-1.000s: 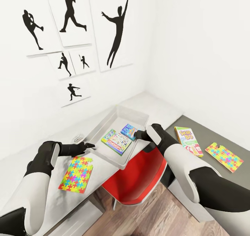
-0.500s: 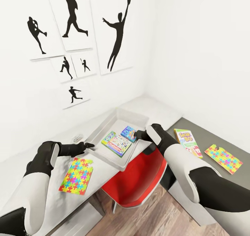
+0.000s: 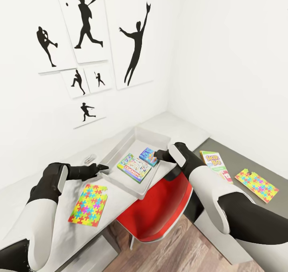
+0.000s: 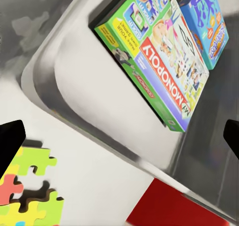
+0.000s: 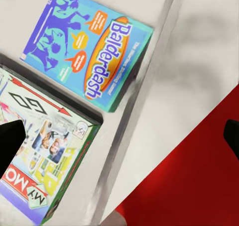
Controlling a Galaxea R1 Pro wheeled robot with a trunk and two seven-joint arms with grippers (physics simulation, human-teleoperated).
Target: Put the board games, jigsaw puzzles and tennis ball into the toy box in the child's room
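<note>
Two games, Monopoly [image 3: 135,167] and Balderdash [image 3: 149,155], are lying in the box [image 3: 120,152] between both wide, empty fingers; Skip-Bo [image 3: 214,163] and one puzzle [image 3: 89,205] are waiting on the bench [image 3: 60,224], the other puzzle on the table.

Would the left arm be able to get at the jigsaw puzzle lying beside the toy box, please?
Probably yes. The left gripper hovers over the toy box's rim, beside the puzzle, open and empty, and nothing lies on the puzzle or between them; the toy box sits beside it, apart.
</note>
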